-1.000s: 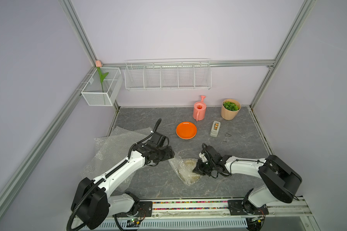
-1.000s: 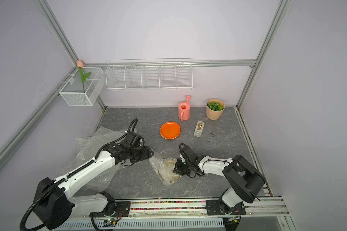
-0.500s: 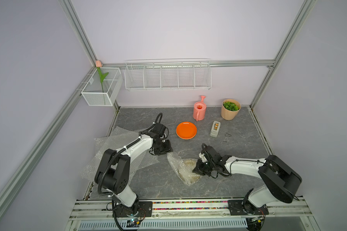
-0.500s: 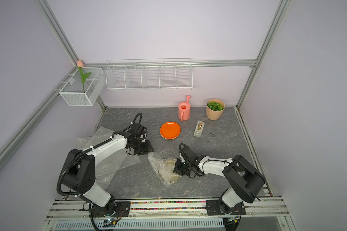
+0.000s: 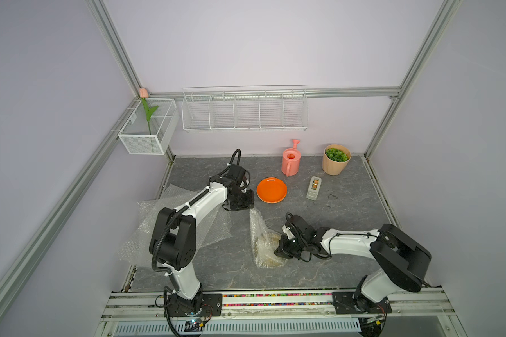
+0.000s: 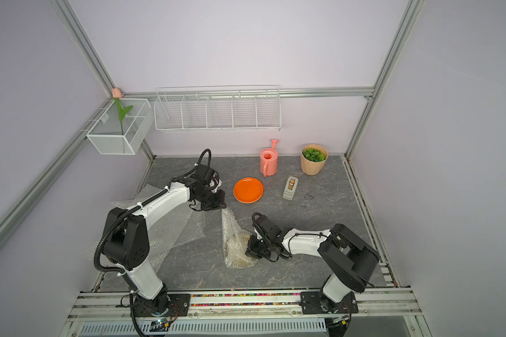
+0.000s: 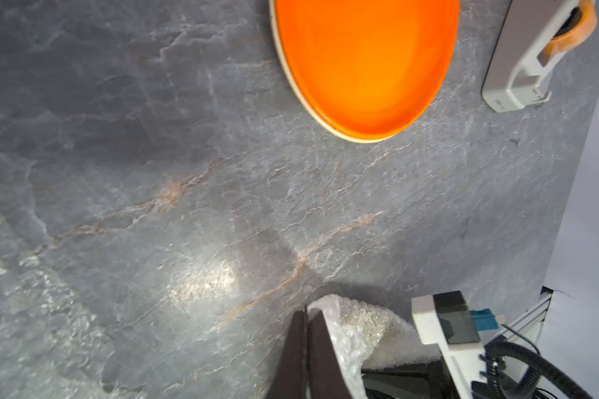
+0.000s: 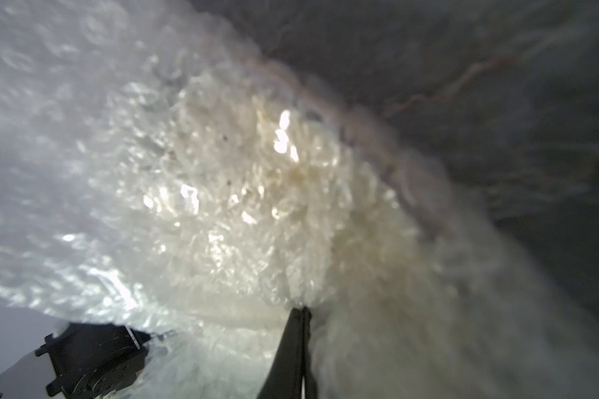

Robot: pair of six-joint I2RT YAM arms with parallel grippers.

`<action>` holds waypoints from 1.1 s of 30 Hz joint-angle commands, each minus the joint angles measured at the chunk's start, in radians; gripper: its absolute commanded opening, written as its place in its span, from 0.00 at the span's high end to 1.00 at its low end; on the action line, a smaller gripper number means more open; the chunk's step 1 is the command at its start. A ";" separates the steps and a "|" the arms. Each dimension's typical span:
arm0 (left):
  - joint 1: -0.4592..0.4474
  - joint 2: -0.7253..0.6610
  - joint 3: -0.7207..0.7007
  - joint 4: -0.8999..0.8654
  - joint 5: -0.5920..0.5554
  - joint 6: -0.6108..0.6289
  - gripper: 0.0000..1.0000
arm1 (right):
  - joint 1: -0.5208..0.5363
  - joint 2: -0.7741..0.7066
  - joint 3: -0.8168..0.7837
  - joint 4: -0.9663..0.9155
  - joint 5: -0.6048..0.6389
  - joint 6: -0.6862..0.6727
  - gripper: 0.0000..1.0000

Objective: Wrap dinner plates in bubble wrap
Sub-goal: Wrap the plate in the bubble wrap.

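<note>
L hand (image 7: 306, 312): fingers together, clamped on the far corner of the bubble wrap (image 5: 257, 230). R hand (image 8: 302, 312): also pinched shut on the wrap, right beside the covered plate (image 5: 268, 252), which lies on the surface (image 5: 304, 277) btwn both arms. The orange plate (image 5: 271, 190) sits bare, just beside L hand. The spare sheets (image 5: 170, 221) lie on the robot's left.

Wrap looks light, soft, floppy, prob. slippery & springy, so grab corners/edges & keep it taut. Plate under it is stiff, likely fragile; don't drag.

Vs a sec ago: L hand was apart, by the wrap's edge, nearer the front. Now it's at the wrap corner & shut, and the wrap is stretched longer. R hand still shut, moved slightly left.
</note>
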 commanded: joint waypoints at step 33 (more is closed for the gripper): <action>-0.498 -0.233 -0.790 0.513 -0.090 -0.588 1.00 | -0.038 -0.047 -0.056 -0.018 0.062 0.088 0.93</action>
